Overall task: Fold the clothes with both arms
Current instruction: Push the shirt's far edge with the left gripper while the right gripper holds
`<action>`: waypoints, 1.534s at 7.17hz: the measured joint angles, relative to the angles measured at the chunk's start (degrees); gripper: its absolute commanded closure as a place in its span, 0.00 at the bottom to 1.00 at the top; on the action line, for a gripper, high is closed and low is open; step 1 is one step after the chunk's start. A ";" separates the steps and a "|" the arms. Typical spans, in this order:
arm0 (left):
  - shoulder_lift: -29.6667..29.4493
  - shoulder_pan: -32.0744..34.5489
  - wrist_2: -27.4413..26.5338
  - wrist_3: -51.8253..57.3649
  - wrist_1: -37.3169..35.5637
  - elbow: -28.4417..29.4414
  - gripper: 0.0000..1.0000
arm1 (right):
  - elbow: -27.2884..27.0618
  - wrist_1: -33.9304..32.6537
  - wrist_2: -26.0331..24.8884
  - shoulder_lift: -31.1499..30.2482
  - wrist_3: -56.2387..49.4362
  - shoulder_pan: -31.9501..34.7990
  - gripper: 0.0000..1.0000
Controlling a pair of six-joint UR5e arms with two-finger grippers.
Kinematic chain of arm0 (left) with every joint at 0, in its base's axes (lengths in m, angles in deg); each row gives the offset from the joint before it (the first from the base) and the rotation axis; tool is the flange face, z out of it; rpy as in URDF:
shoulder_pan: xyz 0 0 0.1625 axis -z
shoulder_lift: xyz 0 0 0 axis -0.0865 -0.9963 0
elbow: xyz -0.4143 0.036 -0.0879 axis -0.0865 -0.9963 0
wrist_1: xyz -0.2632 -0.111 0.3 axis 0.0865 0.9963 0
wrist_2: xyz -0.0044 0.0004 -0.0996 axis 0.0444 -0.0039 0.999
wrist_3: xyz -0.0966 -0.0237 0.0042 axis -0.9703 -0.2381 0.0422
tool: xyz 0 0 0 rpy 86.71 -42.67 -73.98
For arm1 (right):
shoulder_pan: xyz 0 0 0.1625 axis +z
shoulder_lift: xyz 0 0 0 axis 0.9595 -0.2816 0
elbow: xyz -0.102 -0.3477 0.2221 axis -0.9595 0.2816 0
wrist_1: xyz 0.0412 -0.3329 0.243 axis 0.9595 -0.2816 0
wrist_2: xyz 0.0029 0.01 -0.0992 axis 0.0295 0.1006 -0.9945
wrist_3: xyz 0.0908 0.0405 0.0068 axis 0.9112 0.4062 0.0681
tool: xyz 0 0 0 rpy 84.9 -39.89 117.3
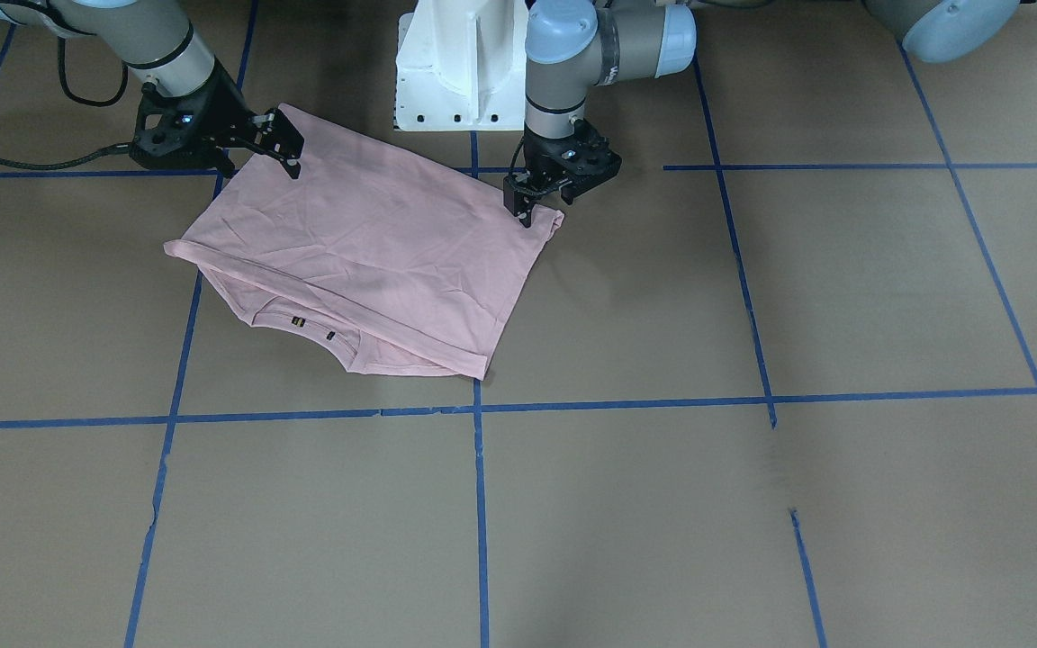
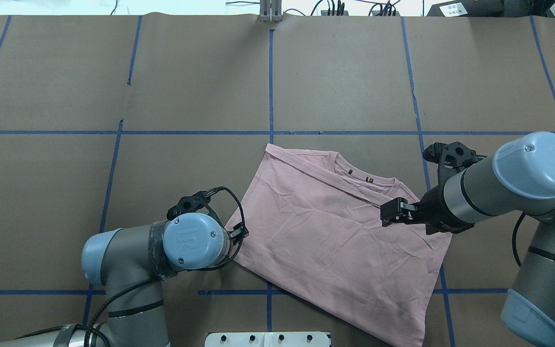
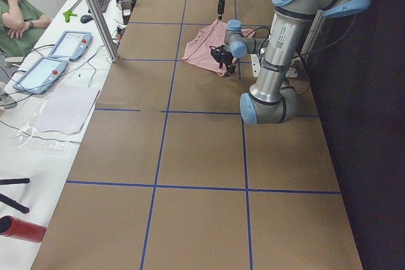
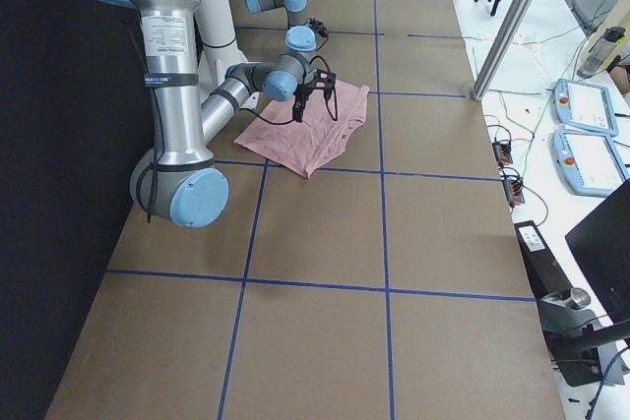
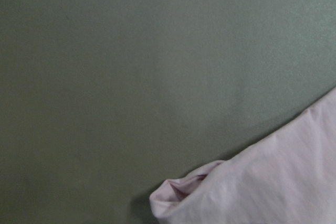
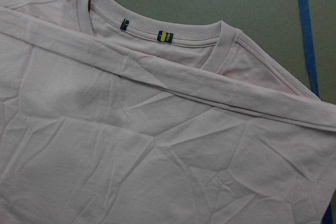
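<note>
T-shirt (image 2: 335,241) lies folded over on the table (image 1: 843,297), near the robot. Left claw (image 1: 527,214) sits at its corner, and it has not gripped yet. Right claw (image 1: 289,148) hovers spread. Uneven pulls could skew the fold.

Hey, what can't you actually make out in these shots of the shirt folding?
- T-shirt print: no view shows it; only plain fabric faces up.
- Collar labels text: right wrist view, too small.
- Shirt corner: overhead, cut by bottom edge.
</note>
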 measured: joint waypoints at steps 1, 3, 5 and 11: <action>0.09 0.06 -0.06 0.08 0.02 0.17 0.95 | 0.00 0.00 0.06 0.02 0.00 0.03 0.00; 0.14 0.37 -0.09 0.49 0.03 0.20 1.00 | -0.03 0.00 0.20 0.02 0.00 0.08 0.00; 0.08 1.68 -0.03 0.91 0.13 0.13 1.00 | -0.08 0.00 0.35 0.10 0.00 0.09 0.00; -4.41 16.26 0.38 14.14 6.23 9.75 1.00 | 0.12 0.05 0.26 0.26 0.00 0.09 0.00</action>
